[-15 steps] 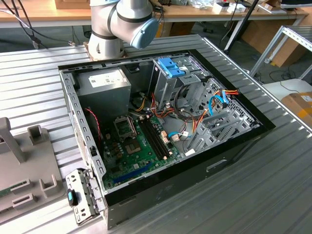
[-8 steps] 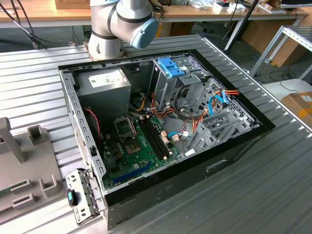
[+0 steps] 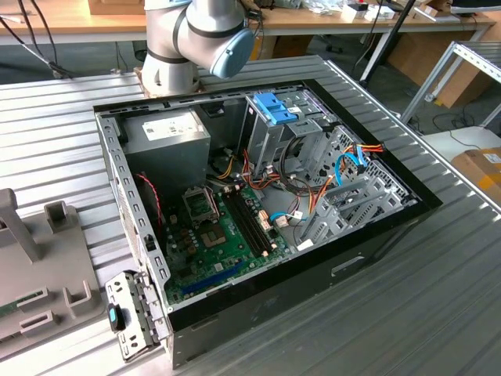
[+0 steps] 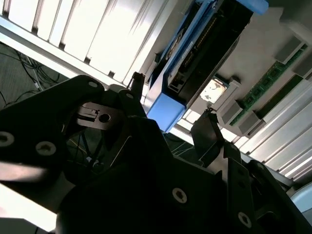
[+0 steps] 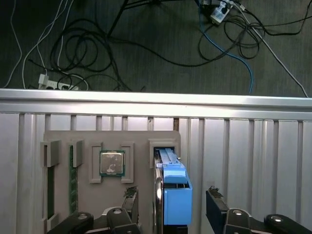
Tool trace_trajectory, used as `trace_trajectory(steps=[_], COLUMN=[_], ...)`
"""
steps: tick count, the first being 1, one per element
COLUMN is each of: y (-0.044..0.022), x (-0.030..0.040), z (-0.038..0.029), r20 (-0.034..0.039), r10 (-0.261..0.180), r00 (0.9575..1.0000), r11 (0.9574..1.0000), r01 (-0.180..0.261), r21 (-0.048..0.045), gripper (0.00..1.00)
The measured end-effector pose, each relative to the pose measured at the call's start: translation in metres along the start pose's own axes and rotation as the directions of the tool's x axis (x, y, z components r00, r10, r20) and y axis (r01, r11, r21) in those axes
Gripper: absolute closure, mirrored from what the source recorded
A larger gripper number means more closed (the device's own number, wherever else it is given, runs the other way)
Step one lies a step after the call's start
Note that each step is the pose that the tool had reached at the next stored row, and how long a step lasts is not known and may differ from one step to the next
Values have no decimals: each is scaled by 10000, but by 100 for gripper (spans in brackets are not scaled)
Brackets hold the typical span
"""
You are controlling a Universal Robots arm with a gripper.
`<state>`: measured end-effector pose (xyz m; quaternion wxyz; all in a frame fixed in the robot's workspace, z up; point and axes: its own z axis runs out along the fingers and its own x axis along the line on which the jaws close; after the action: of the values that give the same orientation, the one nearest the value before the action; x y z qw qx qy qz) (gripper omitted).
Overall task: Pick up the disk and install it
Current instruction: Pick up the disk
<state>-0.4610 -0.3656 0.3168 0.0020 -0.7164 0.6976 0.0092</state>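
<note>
The disk (image 5: 174,192) is a grey drive edged by a bright blue bracket. It stands on edge in a slot of the grey fixture (image 5: 139,168). My gripper (image 5: 171,199) is open and straddles it, with one dark fingertip (image 5: 130,197) on each side and a gap to the disk on both. In the second wrist view the disk (image 4: 202,41) reaches away from the gripper (image 4: 171,101), and its blue end sits between the two fingertips (image 4: 207,127).
The fixture also holds a processor chip (image 5: 112,163) and a memory stick (image 5: 71,180). Beyond the ribbed metal table's edge (image 5: 156,100) cables lie on the floor. The open computer case (image 3: 258,204) has a blue-topped drive cage (image 3: 275,108). The fixture (image 3: 39,266) lies at the exterior view's left.
</note>
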Motion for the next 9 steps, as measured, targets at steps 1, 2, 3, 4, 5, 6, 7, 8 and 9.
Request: trace_trajectory(steps=[1,2,3,4,5,6,7,8,9], y=[-1,-2,-2,-1,-1,0,0,0,0], x=[1,2,2,2,3,1,1,2,2], z=[37,59,61,61,63,63,63,62,62], r20=[0,0,0,-1,138,188,191,190,190], r10=[-1,-2,-2,-1,-7,-6,-5,-5,-5], r00=[10000,10000,10000,10000,9999,9998,9998,9998,9998], r11=[10000,10000,10000,10000,10000,10000,10000,10000,10000], r01=[1,2,2,1,7,6,5,5,5], r21=[1,0,-1,-2,7,11,11,10,9], gripper=[34,34,34,34,34,34,34,34,34])
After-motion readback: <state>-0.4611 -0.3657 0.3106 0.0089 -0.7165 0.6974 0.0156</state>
